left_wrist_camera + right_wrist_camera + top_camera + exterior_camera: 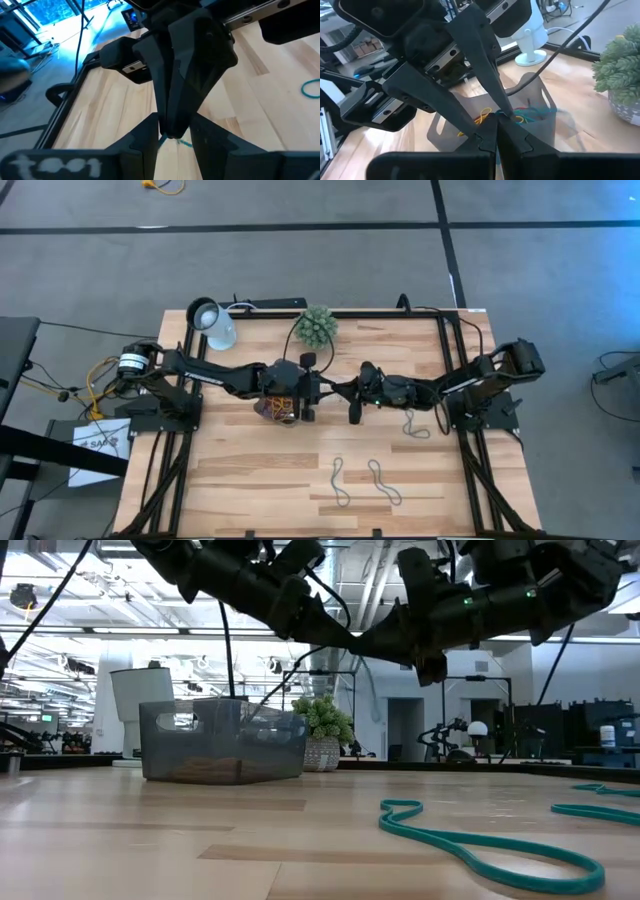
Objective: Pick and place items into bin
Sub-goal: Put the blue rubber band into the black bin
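Bare wood spreads wide toward the near table edge (250, 520), where I see three teal loops (340, 481) lying apart. Both grippers meet mid-table: left gripper (318, 392) partly open, right gripper (343, 391) pinched shut between its fingers, beside the bin (222, 740) holding loops.

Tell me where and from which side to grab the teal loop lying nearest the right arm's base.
Take the teal loop on a single strand near its narrow middle, coming straight down from above. It lies flat and thin on the table, so the side gives nothing to pinch. The hands meet fingertip to fingertip above mid-table, right hand nearer.
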